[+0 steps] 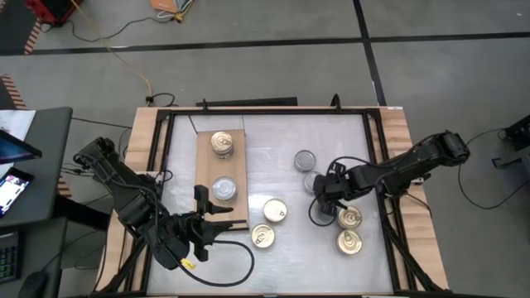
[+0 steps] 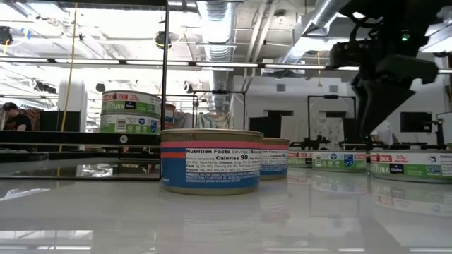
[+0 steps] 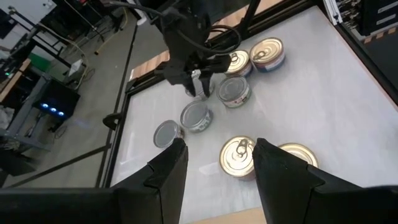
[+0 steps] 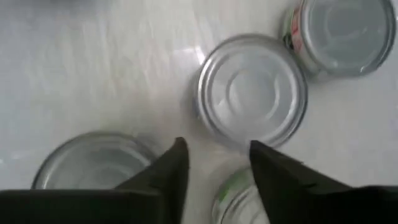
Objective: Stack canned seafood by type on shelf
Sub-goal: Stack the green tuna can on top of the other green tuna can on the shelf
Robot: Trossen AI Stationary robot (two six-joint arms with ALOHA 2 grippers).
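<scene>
a robotics lab or industrial test space, not a home; the low view looks past the white surface (image 1: 273, 149) into a large hall with exposed ceiling ducts (image 2: 219, 21), pipes and strip lights (image 2: 85, 63); from above, a grey concrete floor (image 1: 248, 74) with loose cables (image 1: 124, 41); a side desk holds lit screens (image 1: 12, 186); a person (image 2: 13, 116) sits far back.

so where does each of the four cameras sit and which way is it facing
high: above, straight down on the shelf, both arms and the tins.
low: at tabletop height, level across; a blue-labelled tin close, one dark arm at upper right.
left wrist: past the left tool toward the right arm over the tins.
right wrist: past the right tool down on a silver-topped tin.
shared: left wrist and high both show the right arm over the silver tins.
</scene>
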